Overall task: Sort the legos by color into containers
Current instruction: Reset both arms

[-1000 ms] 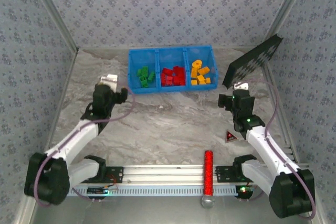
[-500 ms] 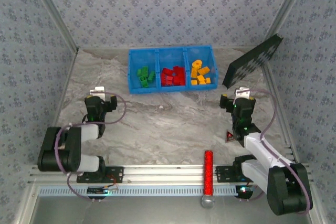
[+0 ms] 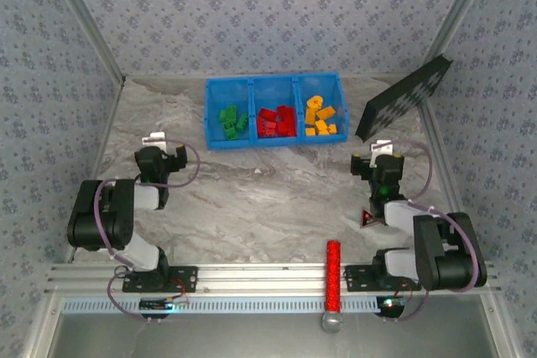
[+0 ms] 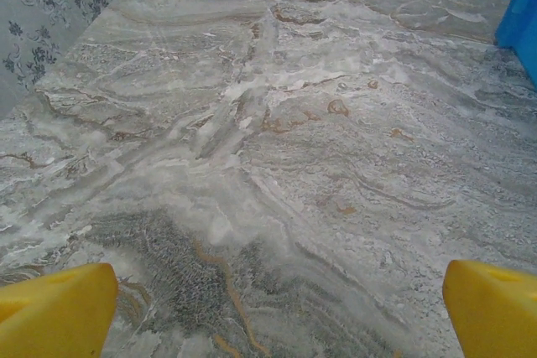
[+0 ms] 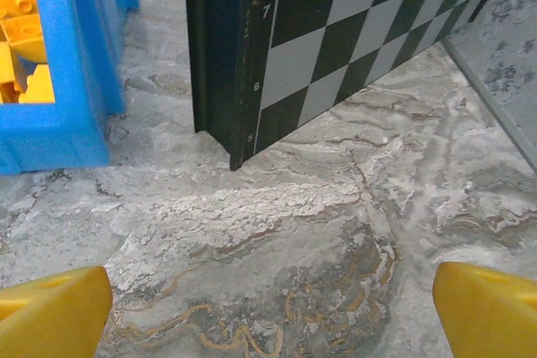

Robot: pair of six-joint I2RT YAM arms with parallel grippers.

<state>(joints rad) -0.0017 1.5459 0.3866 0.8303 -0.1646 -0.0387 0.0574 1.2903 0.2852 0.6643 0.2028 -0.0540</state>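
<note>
The blue bin (image 3: 273,142) with three compartments stands at the back centre of the table. Green legos (image 3: 232,121) lie in its left compartment, red legos (image 3: 276,121) in the middle one and yellow-orange legos (image 3: 320,116) in the right one. My left gripper (image 3: 158,150) hovers low over bare marble to the near left of the bin, open and holding nothing (image 4: 273,316). Near right of the bin, my right gripper (image 3: 384,155) is open with nothing in it (image 5: 270,312). The right wrist view has the bin's corner (image 5: 75,81) and yellow-orange bricks (image 5: 21,31) at its left.
A black checkered panel (image 3: 403,98) leans at the back right, just ahead of the right gripper (image 5: 336,31). A dark triangle (image 3: 367,218) lies by the right arm. A red glittery cylinder (image 3: 333,274) rests on the front rail. Patterned walls close in both sides.
Both arms have folded back toward their bases. The grippers pulled nearer and slightly outward, staying open with nothing in them. The bin and bricks have not moved.
</note>
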